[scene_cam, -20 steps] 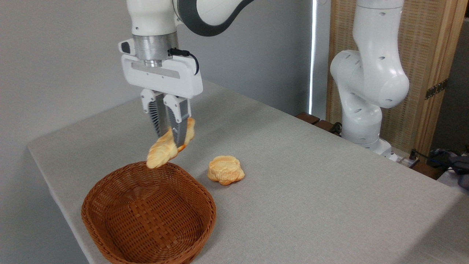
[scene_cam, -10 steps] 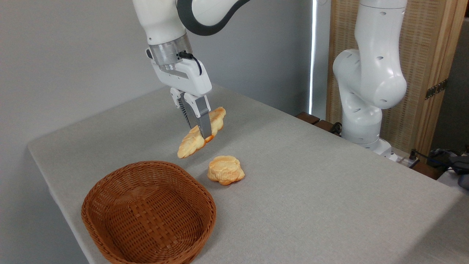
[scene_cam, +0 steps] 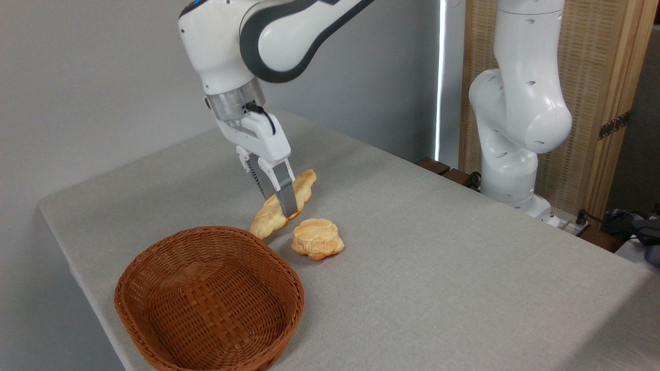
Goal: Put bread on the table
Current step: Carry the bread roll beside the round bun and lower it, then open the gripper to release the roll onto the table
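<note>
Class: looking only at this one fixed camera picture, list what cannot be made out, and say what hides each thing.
- Middle of the long pale braided loaf: covered by the gripper fingers.
- Whether the loaf touches the grey cloth-covered table: its underside is hidden.
- Front of the brown woven wicker basket: cut off by the bottom edge.
- Arm's upper links: cut off at top.

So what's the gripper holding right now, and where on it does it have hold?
The gripper is opening on the bread, letting go of the long braided loaf around its middle, with both tapered ends sticking out either side.
</note>
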Available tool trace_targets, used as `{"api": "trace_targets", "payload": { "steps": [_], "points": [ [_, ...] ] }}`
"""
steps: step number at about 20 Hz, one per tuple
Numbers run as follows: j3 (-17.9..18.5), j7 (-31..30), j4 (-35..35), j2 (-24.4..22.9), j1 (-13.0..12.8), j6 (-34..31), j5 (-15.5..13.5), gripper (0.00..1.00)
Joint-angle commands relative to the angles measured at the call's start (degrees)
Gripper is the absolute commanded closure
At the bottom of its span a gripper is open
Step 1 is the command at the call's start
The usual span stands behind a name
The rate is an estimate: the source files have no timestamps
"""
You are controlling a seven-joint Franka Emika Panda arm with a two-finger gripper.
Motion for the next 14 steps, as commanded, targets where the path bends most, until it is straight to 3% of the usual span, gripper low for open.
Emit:
{"api": "trace_targets", "payload": {
  "steps": [1, 3, 14],
  "points": [
    [0.50, 1.11, 0.37, 0.54, -0.23, 1.16, 1.61, 0.00],
    [0.50, 1.11, 0.29, 0.63, -0.32, 1.34, 2.93, 0.00],
    [0.59, 1.02, 0.90, -0.07, -0.23, 1.25, 3.90, 0.00]
  ]
}}
